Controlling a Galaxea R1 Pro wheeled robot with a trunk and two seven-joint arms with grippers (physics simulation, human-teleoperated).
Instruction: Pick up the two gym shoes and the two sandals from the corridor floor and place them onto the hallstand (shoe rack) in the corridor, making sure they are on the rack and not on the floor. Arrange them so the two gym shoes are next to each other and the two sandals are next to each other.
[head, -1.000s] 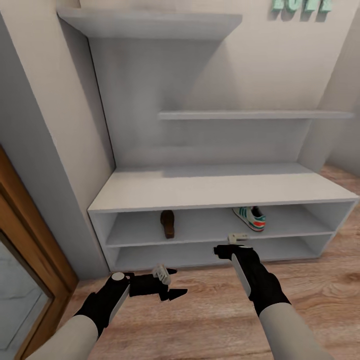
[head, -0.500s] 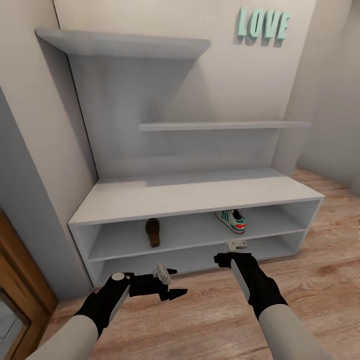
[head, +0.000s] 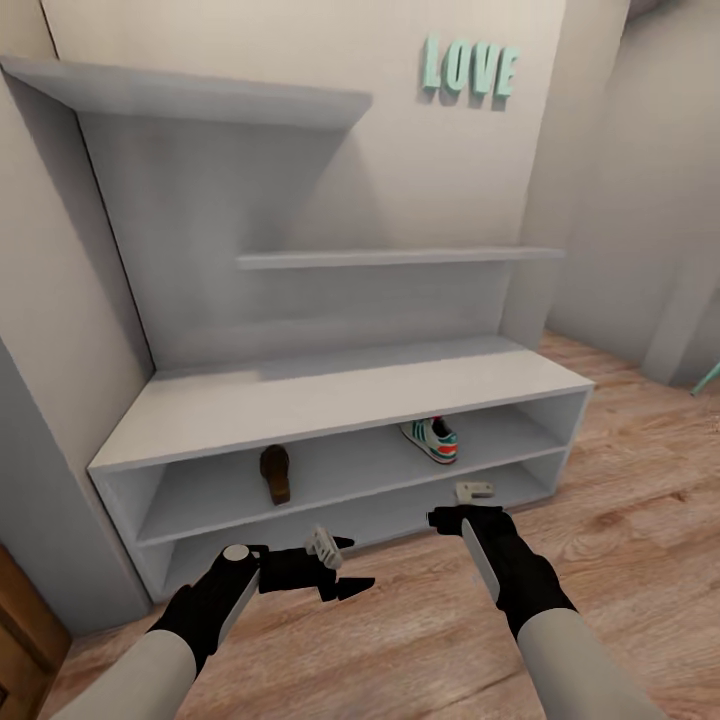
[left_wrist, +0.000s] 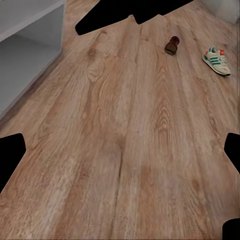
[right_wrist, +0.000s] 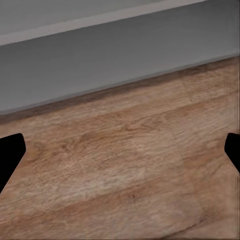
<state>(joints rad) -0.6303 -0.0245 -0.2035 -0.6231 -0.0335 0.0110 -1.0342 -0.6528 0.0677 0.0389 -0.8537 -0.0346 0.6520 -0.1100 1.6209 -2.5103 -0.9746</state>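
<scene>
- The left gripper (head: 338, 565) hung low over the wooden floor (head: 420, 640), just in front of the shoe rack (head: 330, 395). Its two dark fingers (head: 352, 588) were spread well apart, with nothing between them and nothing touching them.
- The right gripper (head: 452, 508) hovered near the rack's lowest opening, pointing toward it. From the head view I could not tell how far its fingers stood apart. In its own wrist view only the dark fingertips (right_wrist: 10, 152) showed at the two edges, wide apart, with bare floor and the rack's base between them and no object held.
- One sandal (head: 276, 473) lay on the rack's upper open shelf, toward the left, lengthwise front to back.
- One gym shoe (head: 431, 439) lay on the same shelf, toward the right, well apart from the sandal.
- In the left wrist view, a second sandal (left_wrist: 172, 45) and a second gym shoe (left_wrist: 217, 60) lay on the floor some way off from the rack, near each other but not touching.
- Above the rack, a thin wall shelf (head: 400, 257) ran across, and teal letters (head: 470, 68) spelling LOVE were fixed to the wall.
</scene>
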